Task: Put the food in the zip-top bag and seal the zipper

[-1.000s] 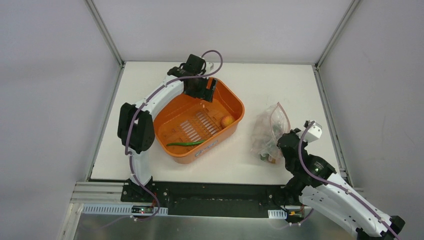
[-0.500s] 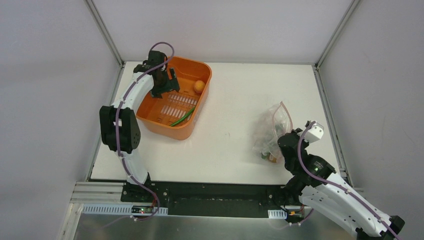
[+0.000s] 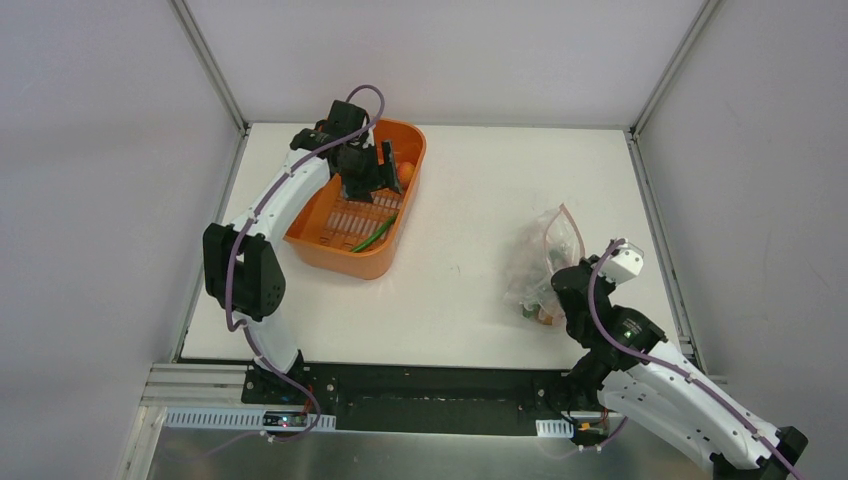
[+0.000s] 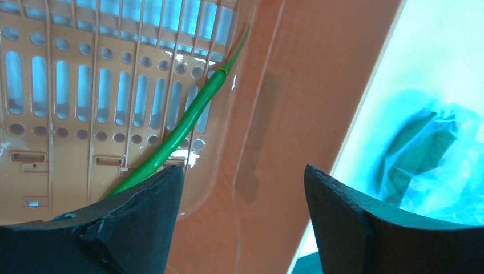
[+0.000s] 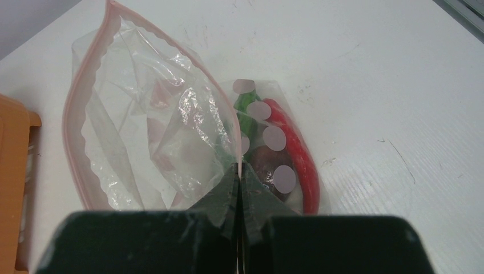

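White tabletop [image 3: 480, 190], finely scratched up close, boxed in by plain pale grey panels: back wall [image 3: 440, 50], left wall [image 3: 90, 200], right wall [image 3: 760, 180]. Slim metal posts [image 3: 210, 65] at both far corners. Along the near edge, a black strip [image 3: 440, 385], then a slotted rail [image 3: 215, 418] and brushed metal sheet [image 3: 400, 455]. Soft, even light with only faint shadows.

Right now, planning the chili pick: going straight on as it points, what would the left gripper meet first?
Likely the inner wall of the orange tub, centred ahead of the open left gripper; the green chili lies off line, beside one finger. Depth is unclear.
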